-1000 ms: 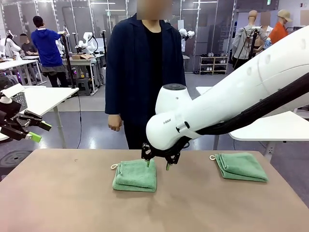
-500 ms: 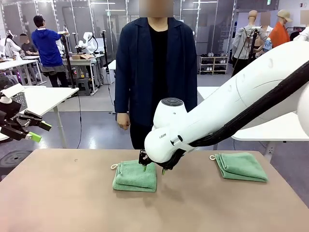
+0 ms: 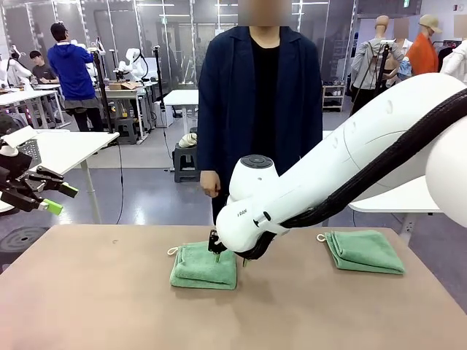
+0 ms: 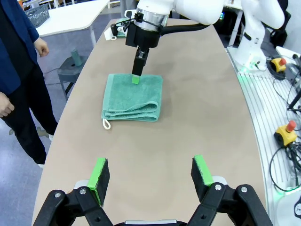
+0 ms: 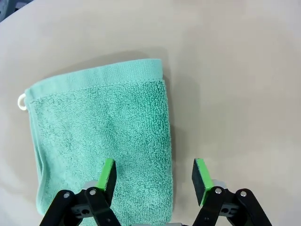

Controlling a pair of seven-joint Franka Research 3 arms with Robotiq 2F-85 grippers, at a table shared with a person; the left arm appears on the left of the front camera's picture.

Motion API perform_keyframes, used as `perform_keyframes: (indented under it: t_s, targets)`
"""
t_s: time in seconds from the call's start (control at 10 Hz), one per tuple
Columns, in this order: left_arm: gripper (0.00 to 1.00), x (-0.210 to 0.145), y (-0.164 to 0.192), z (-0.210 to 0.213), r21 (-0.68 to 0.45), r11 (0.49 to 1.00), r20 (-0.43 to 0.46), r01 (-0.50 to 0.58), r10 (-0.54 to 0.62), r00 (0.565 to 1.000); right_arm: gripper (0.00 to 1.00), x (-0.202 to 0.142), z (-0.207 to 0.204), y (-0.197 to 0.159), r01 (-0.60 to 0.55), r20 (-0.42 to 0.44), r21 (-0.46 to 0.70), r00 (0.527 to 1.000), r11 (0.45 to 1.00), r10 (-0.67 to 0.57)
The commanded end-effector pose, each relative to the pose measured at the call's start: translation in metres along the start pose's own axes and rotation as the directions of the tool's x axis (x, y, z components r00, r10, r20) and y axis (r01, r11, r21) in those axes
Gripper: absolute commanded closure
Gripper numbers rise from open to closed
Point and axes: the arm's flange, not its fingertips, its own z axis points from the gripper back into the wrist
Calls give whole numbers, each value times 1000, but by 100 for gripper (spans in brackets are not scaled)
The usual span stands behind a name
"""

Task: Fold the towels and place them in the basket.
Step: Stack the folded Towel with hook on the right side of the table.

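Note:
A folded mint-green towel (image 3: 203,267) (image 4: 133,98) (image 5: 101,136) lies mid-table with its white loop at the left corner. A second folded towel (image 3: 363,251) lies to the right. My right gripper (image 3: 230,257) (image 4: 137,77) (image 5: 155,176) hangs open just above the first towel's right edge, one finger over the cloth and the other over bare table. My left gripper (image 3: 62,198) (image 4: 150,172) is open and empty, raised off the table's left end. What looks like the dark mesh basket (image 3: 31,150) partly shows on a white side table at the left.
A person in a dark jacket (image 3: 255,109) stands at the far edge behind the first towel, hands down. The brown table (image 3: 109,306) has free room in front and at the left. White side tables stand left and right beyond it.
My right arm has sunk and shifted a little left, bringing its gripper closer to the towel. The person has stepped to the right. My left gripper has not moved.

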Motion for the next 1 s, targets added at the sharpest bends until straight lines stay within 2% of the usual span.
perform_keyframes:
  t_s: [0.0, 0.1, 0.2, 0.3, 0.4, 0.5, 0.6, 0.7, 0.8, 0.9]
  targets:
    - [11, 2, -2, 0, 2, 1000, 5, 2, -2, 1000, 19, 3, -7, 3, -15, 21, -8, 1000, 1000, 16]
    - [11, 2, -2, 0, 2, 1000, 5, 2, -2, 1000, 38, 4, -8, 3, -10, 17, -10, 1000, 1000, 10]
    - [11, 2, -2, 0, 2, 1000, 5, 2, -2, 1000, 38, 4, -8, 3, -12, 19, -6, 1000, 1000, 12]
    - [11, 2, -2, 0, 2, 1000, 5, 2, -2, 1000, 58, 4, -7, 3, -15, 24, -5, 1000, 1000, 15]
    - [11, 2, -2, 0, 2, 1000, 5, 2, -2, 1000, 43, 4, -8, 2, -17, 24, -1, 1000, 1000, 17]
    - [11, 2, -2, 0, 2, 1000, 5, 2, -2, 1000, 77, 3, -9, 1, -16, 21, 0, 1000, 1000, 16]
    - [11, 2, -2, 0, 2, 1000, 5, 2, -2, 1000, 62, 3, -10, 0, -18, 20, 1, 1000, 1000, 18]
    - [11, 2, -2, 0, 2, 1000, 5, 2, -2, 1000, 97, 2, -11, -1, -17, 18, 2, 1000, 1000, 17]
    - [11, 2, -2, 0, 2, 1000, 5, 2, -2, 1000, 82, 2, -12, -2, -17, 13, 0, 1000, 1000, 17]
    - [11, 2, -2, 0, 2, 1000, 5, 2, -2, 1000, 100, 2, -12, -3, -18, 10, -5, 1000, 1000, 18]
